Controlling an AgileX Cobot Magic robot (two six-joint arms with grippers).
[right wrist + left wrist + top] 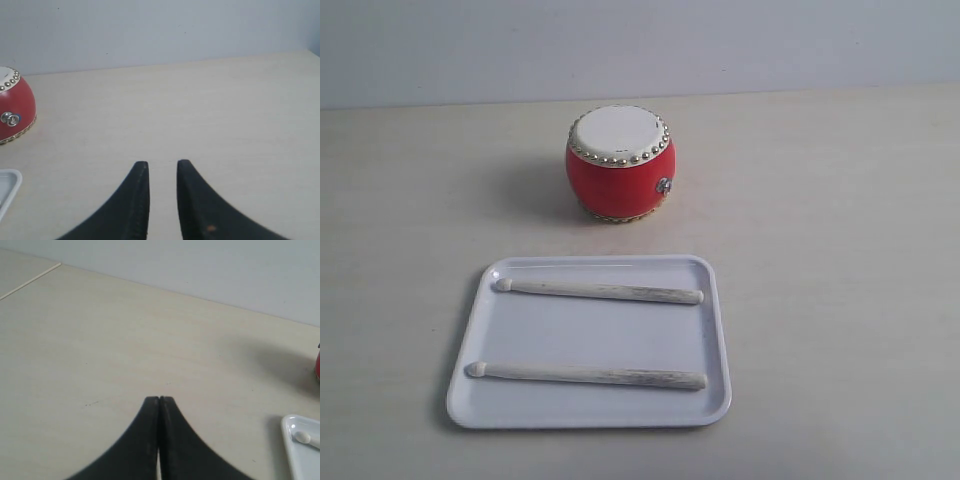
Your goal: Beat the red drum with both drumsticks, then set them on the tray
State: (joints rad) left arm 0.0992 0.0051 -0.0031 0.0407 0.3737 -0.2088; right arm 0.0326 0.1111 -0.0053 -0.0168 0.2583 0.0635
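While the drumsticks [605, 292] lie in the tray [600, 335], well apart from both, the left hand [158, 399] is pressed together and the right hand [162, 165] slightly parted.

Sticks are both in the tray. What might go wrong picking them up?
The left gripper is shut; lowered so, it would shove a stick.
The drumsticks lie flat inside the rimmed tray; a gripper may catch the rim or slide the tray.
The red drum stands close behind; reaching the far stick might bump it.

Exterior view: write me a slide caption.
Red drum stands beyond a white tray holding two parallel drumsticks on a pale table.
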